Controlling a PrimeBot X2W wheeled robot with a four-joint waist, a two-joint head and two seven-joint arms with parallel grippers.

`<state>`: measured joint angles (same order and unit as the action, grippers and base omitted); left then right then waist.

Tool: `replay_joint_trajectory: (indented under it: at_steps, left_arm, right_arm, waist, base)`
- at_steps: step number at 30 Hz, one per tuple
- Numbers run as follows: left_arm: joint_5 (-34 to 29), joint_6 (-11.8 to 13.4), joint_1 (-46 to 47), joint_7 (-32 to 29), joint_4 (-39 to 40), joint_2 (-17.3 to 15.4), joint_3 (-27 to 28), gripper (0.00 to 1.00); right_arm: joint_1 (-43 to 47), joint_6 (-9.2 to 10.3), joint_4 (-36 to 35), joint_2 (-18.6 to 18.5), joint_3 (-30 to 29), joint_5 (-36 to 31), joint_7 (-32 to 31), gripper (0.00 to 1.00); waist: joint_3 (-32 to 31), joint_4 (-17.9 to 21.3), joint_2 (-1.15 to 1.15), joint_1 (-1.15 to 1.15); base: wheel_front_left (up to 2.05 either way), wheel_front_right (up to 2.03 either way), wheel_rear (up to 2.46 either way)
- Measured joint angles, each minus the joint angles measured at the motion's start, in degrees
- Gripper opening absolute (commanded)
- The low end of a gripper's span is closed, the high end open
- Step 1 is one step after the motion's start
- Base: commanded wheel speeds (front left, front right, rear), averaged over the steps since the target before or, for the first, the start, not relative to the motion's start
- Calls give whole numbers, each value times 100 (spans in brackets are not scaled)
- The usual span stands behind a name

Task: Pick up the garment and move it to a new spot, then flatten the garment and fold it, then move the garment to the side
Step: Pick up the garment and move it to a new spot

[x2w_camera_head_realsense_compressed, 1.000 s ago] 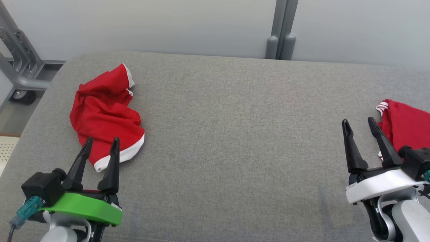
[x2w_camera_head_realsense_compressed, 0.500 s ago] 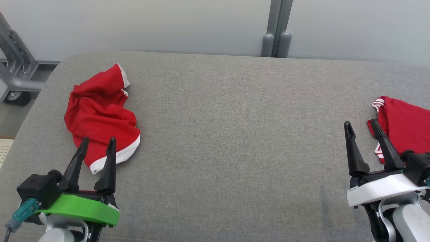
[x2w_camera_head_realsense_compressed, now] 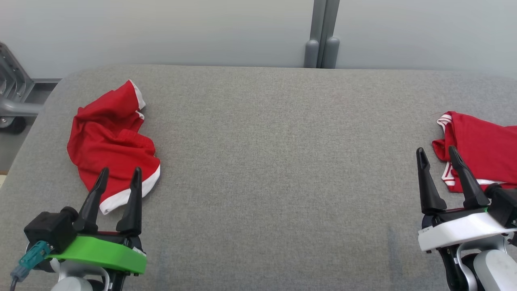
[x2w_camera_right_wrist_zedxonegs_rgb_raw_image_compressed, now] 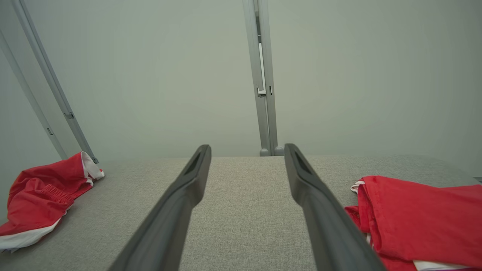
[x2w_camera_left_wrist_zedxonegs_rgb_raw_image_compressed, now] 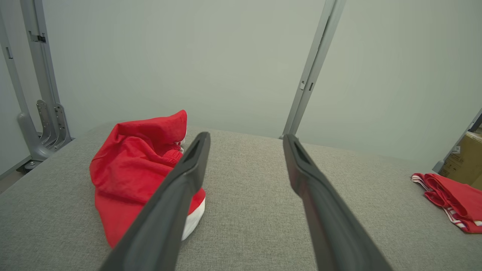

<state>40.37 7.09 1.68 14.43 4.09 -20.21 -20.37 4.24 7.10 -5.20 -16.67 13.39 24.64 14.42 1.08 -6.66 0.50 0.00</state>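
You see a red garment (x2w_camera_head_realsense_compressed: 109, 137) with a white hem band on a mottled grey cushion (x2w_camera_head_realsense_compressed: 274, 161), a second red garment (x2w_camera_head_realsense_compressed: 484, 145) white-striped (thinly, at its edge), and black fingers, the left gripper (x2w_camera_head_realsense_compressed: 121, 171) mounted on green, the right gripper (x2w_camera_head_realsense_compressed: 436, 150) on white.

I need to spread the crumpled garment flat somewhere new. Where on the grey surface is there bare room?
The wide middle of the grey surface is bare, bordered by the crumpled red garment on the left and the second red garment on the right. Crowded: the left end, at the left end effector, and the right end, beside the right end effector.
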Motion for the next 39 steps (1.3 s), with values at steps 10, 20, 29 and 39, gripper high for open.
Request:
replay_joint_trajectory:
  at_steps: [10, 20, 29, 39]
  left_arm:
    - [-32, 0, -1, 0, 7, 10, -15, 100]
    - [-34, 0, -3, 0, 7, 44, -27, 100]
    - [-91, -3, 1, 0, -52, 108, -108, 100]
    - [-91, -3, 4, -1, -179, 125, -134, 100]
  right_arm:
    - [116, 2, -67, 14, -91, -13, -18, 100]
    - [127, 5, -143, 30, -127, -59, -62, 100]
    - [233, 5, -201, 70, -164, -59, -83, 100]
    - [233, -2, -201, 149, 2, -58, -137, 100]
  waist:
    - [36, 25, 0, 0]
    - [49, 19, 0, 0]
    - [72, -186, 0, 0]
    - [27, -651, 0, 0]
  base:
    - [0, 0, 0]
    - [0, 0, 0]
    - [0, 0, 0]
    - [0, 0, 0]
